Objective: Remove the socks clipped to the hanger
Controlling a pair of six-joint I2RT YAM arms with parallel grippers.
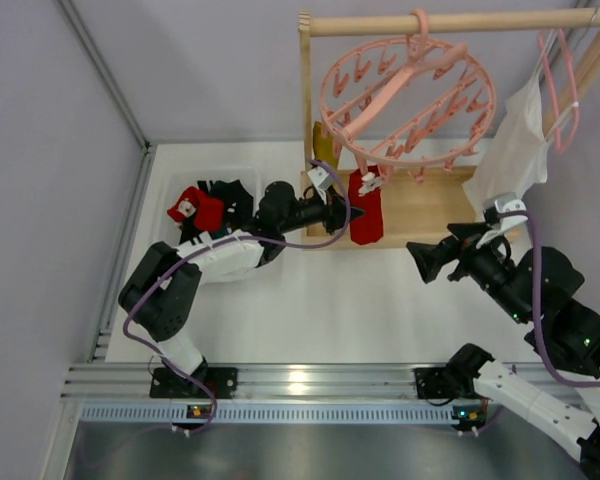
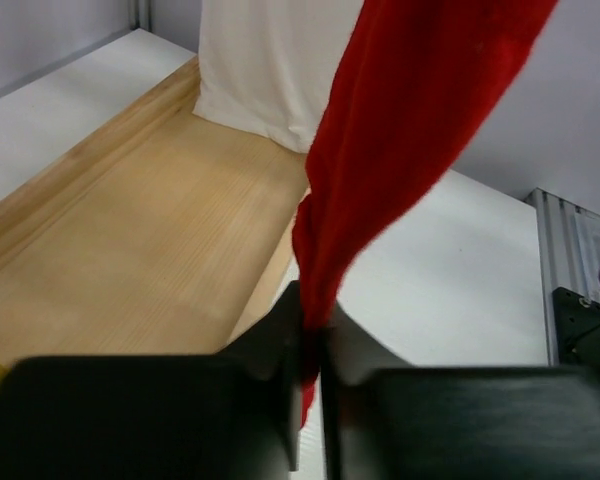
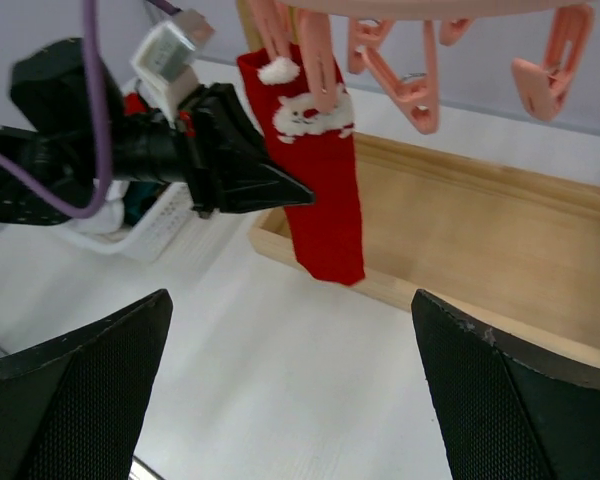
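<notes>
Grip: left gripper [image 2: 310,335] nipped shut on red Santa sock [image 2: 410,120] edge; right gripper [image 3: 290,300] wide, empty. Sock pegged under round pink hanger [image 1: 405,68]. Risk: thin pinch slipping, or peg [image 3: 320,55] holding and hanger tugged off wooden rail [image 1: 460,20].

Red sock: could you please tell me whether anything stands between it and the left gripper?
Nothing visible does: the left gripper is shut on the lower part of the red sock. A clip on the hanger holds its top.

sock [image 2: 400,130]: red cloth, fuzzy
hanger [image 3: 430,6]: pink plastic, glossy
base [image 2: 130,240]: pale wood, matt, grained
table [image 3: 280,380]: white, smooth
garment [image 2: 270,70]: white cloth
</notes>
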